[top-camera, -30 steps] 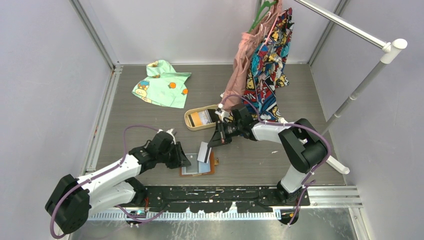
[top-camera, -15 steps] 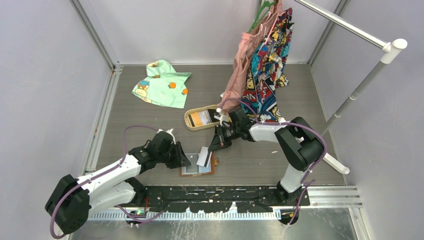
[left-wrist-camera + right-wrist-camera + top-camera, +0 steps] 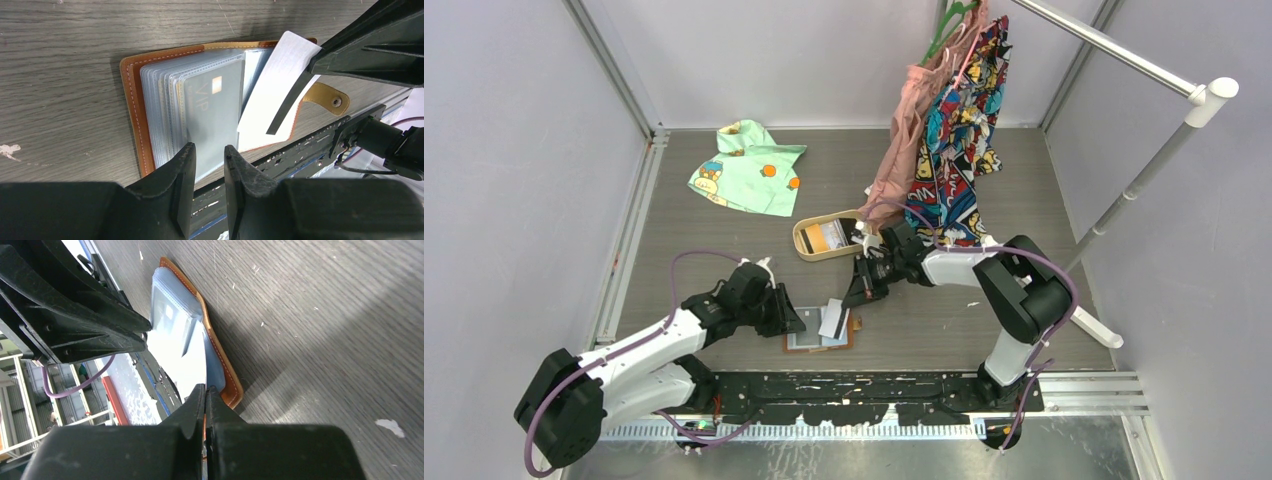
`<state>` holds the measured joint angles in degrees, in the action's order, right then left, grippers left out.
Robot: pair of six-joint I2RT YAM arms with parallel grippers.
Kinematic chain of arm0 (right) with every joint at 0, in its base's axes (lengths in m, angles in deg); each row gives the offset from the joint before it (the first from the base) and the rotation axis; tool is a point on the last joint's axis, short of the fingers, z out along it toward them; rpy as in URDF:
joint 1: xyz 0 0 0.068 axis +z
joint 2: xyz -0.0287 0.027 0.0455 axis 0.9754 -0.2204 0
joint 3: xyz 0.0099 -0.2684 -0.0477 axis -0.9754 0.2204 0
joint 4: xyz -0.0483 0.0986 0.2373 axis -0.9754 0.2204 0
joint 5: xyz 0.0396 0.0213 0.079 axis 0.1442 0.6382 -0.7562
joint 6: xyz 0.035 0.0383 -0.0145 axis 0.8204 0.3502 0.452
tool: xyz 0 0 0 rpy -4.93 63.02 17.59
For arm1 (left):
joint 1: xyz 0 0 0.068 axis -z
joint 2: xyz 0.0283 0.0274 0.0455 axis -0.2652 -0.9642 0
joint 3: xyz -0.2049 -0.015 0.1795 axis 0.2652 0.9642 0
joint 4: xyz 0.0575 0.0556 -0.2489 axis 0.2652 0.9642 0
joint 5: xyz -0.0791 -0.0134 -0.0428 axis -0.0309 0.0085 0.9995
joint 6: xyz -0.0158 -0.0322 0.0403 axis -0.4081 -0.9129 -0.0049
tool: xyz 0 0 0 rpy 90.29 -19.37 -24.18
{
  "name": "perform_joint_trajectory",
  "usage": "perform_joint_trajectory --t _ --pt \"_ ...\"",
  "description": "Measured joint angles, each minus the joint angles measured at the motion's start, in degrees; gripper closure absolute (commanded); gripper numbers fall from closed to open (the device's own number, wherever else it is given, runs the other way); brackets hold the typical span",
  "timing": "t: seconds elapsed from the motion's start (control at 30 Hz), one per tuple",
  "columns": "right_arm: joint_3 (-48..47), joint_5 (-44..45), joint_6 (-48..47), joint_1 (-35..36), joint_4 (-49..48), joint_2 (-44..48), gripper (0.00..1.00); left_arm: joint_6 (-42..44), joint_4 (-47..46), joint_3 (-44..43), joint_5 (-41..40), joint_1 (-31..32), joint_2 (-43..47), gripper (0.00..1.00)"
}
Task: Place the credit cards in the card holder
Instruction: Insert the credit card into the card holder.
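- Between the two arm bases, on the grey wood-grain table (image 3: 724, 250), you have the small brown leather card holder (image 3: 816, 338) lying open and flat. Its snap-button tab (image 3: 327, 99) sticks out on the side toward your right arm.
- Its inside is a fanned stack of clear plastic sleeves (image 3: 160, 100). The front sleeve holds a grey card (image 3: 212, 110) marked VIP. What the sleeves behind it hold, you cannot tell.
- Your right gripper (image 3: 205, 389) has its fingers pressed together on one end of a white rectangular card (image 3: 277, 85). That card stands tilted over the holder's tab half, with its lower end down among the sleeves. Whether it sits inside a pocket cannot be told.
- Your left gripper (image 3: 207, 155) is low at the holder's opposite edge, fingers a narrow gap apart. The edge of the front sleeve shows through that gap. You cannot tell whether the fingertips touch the sleeve.
- Farther back, just beyond the right gripper, the tan oval tray (image 3: 802, 245) with a raised rim holds an orange card (image 3: 814, 238) beside a pale card (image 3: 832, 234). The tray sits apart from the holder.
- At the far left of the table a light green printed garment (image 3: 749, 170) lies crumpled, well apart from both containers.
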<state>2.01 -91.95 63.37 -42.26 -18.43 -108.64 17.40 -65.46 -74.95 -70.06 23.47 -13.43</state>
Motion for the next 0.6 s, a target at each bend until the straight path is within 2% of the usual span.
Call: perform_joint_trajectory --t 0.6 --pt "0.0 -0.02 1.11 3.04 -0.87 -0.09 0.99 -0.02 -0.7 0.0 0.48 -0.15 -0.5 0.71"
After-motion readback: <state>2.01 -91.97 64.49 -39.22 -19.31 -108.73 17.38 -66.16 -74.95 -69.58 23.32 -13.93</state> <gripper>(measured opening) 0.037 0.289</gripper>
